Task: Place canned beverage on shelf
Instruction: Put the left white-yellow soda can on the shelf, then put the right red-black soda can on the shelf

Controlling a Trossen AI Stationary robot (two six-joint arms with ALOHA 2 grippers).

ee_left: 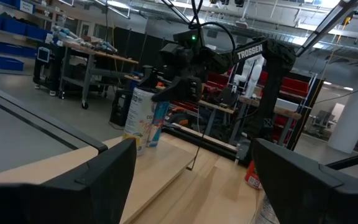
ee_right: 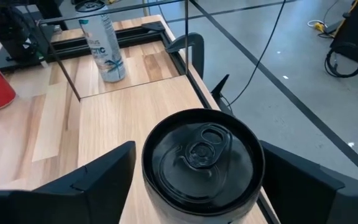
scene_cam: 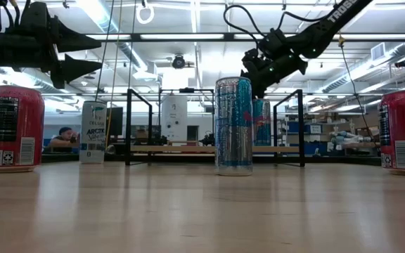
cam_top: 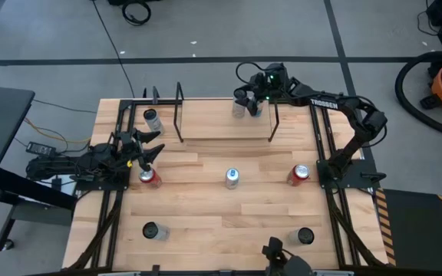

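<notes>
A white can with a dark top stands upright on the shelf (cam_top: 225,123) beside a blue and silver one, at the right end of its light board. My right gripper (cam_top: 249,103) is open just above it, one finger on either side of the can's top, and the low view (scene_cam: 259,81) shows it over the can (scene_cam: 262,121). My left gripper (cam_top: 150,153) is open and empty above a red can (cam_top: 149,178) at the table's left; its fingers show in the low view (scene_cam: 72,50).
A white can (cam_top: 152,119) stands left of the shelf. A blue and silver can (cam_top: 232,178) stands mid-table and a red can (cam_top: 300,175) at the right. Two dark-topped cans (cam_top: 152,230) (cam_top: 304,236) stand near the front edge. The shelf's black rod frames (cam_top: 179,111) rise at its ends.
</notes>
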